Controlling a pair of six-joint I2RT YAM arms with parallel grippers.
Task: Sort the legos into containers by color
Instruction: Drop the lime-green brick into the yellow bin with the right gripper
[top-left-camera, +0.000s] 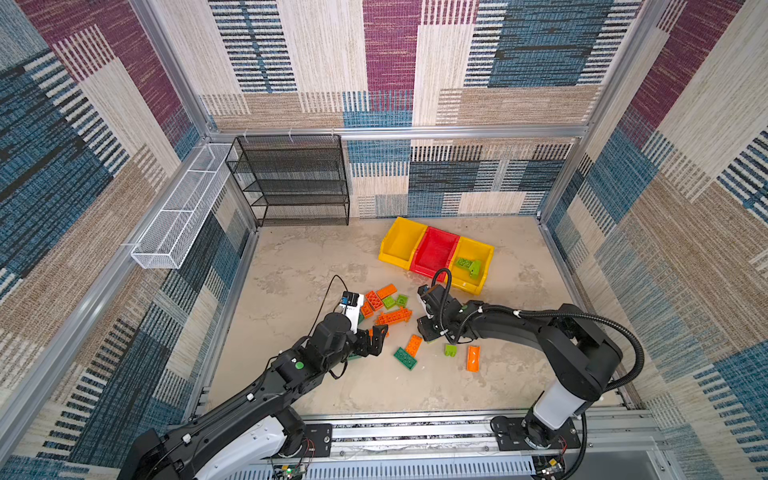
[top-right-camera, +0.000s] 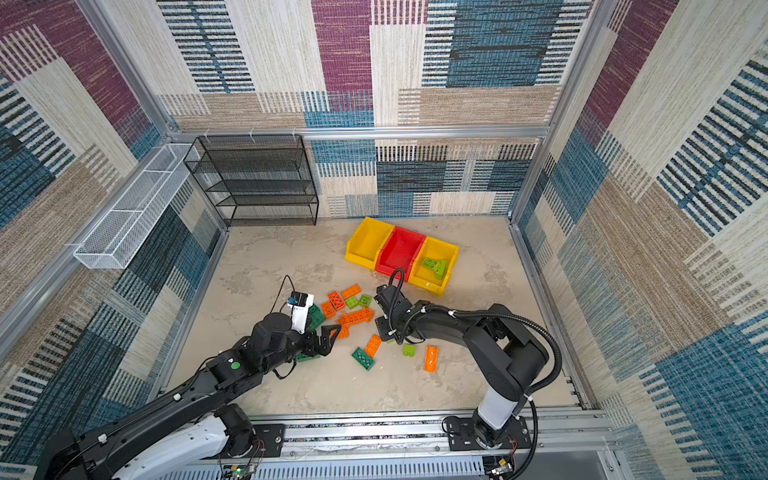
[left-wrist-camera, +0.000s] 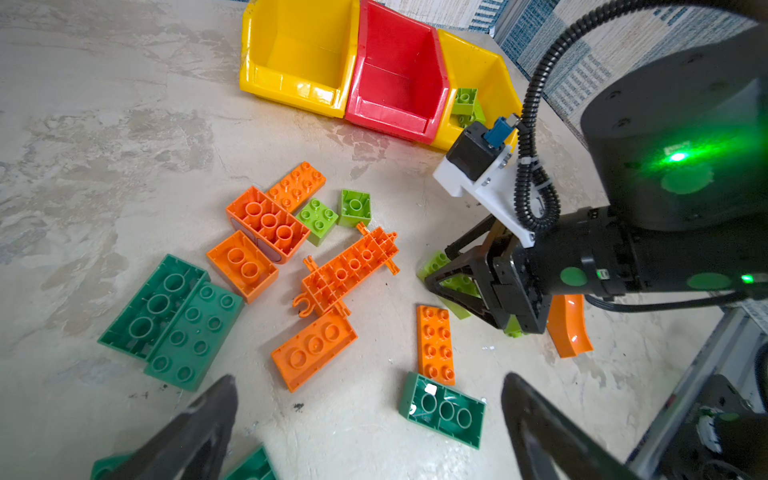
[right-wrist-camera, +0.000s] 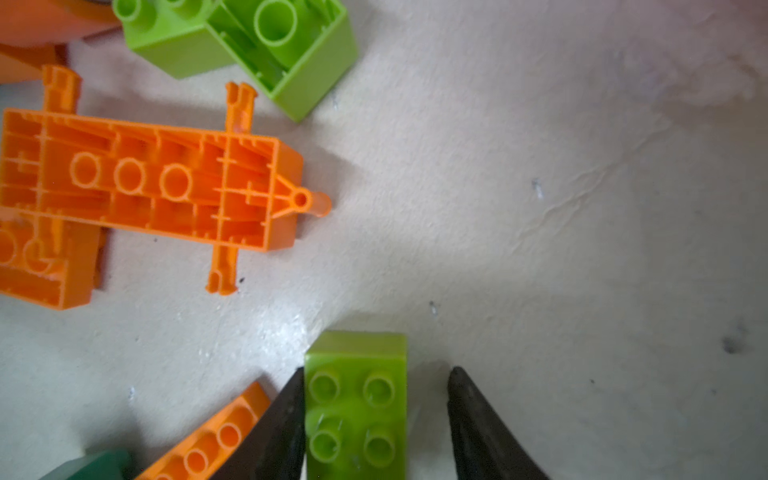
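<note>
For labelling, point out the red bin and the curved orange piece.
red bin (top-left-camera: 435, 251): in a top view, on its bare inner floor.
curved orange piece (top-left-camera: 473, 358): in a top view, on its middle.

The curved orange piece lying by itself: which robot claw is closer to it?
Right. The right gripper is low near the curved orange piece, its jaws around a lime green brick. The left gripper is farther off, beyond the dark green brick and orange brick.
</note>
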